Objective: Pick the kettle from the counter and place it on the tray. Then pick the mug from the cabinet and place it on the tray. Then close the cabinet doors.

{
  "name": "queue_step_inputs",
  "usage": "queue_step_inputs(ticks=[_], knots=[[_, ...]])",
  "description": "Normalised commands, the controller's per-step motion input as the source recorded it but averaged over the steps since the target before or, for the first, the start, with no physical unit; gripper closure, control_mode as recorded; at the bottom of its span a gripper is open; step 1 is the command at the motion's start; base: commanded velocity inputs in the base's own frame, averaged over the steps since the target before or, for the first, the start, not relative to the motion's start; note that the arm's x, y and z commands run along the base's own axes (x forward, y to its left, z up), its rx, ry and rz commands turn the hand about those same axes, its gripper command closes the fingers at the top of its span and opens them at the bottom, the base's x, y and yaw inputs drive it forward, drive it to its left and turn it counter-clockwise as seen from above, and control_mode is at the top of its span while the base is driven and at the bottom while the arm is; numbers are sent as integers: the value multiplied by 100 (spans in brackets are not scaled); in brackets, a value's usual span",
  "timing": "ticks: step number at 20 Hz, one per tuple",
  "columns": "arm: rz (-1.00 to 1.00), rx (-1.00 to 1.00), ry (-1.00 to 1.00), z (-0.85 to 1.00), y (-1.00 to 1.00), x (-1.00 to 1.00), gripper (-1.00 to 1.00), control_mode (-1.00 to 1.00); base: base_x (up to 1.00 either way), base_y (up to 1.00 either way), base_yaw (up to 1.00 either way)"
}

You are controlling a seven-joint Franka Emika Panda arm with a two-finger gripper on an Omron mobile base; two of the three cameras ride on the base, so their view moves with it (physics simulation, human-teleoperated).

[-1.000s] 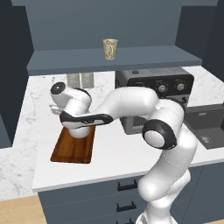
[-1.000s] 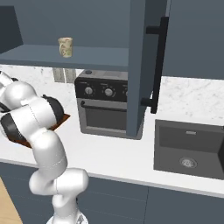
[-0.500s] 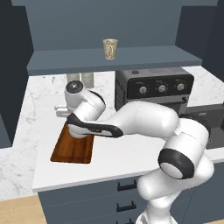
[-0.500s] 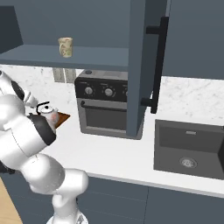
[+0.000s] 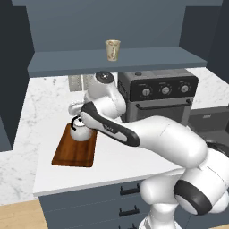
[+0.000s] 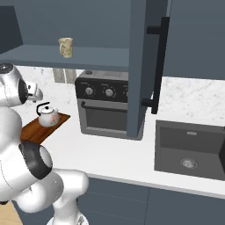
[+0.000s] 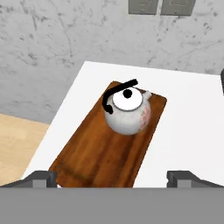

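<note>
The silvery kettle (image 7: 127,111) with its black arched handle stands upright on the far end of the reddish-brown tray (image 7: 100,153), which lies on the white counter (image 5: 116,154). My gripper (image 7: 113,178) hangs above the tray's near end, open and holding nothing, clear of the kettle. From the sides the kettle (image 5: 80,132) (image 6: 48,116) sits on the tray (image 5: 71,154) (image 6: 31,128) just below my hand. The beige mug (image 5: 112,49) (image 6: 66,47) stands on the cabinet shelf (image 5: 147,57). One cabinet door (image 6: 138,66) stands open, its black bar handle (image 6: 161,61) facing out.
A black toaster oven (image 5: 161,93) stands on the counter right of the tray, under the shelf. A dark sink (image 6: 189,149) is set into the counter further right. Wall outlets (image 7: 159,6) sit behind the tray. The counter's side edge and wood floor (image 7: 17,144) lie left in the hand view.
My hand has lifted up off the kettle, which stays on the tray. The arm's elbow has swung out to the right. The jaws stay wide apart.
</note>
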Motion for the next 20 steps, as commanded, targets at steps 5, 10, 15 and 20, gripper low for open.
queue_step_inputs(ticks=[5, 10, 15, 20], knots=[[24, 0, -1, 63, -33, -18, -100, -100, 0, 0, 0], [6, 0, -2, 61, -30, -12, -100, -100, 0, 0, 0], [-4, 0, -14, 65, -20, -7, -100, -100, 0, 0, 0], [-17, 0, -21, 65, -22, -1, -100, -100, 0, 0, 0]])
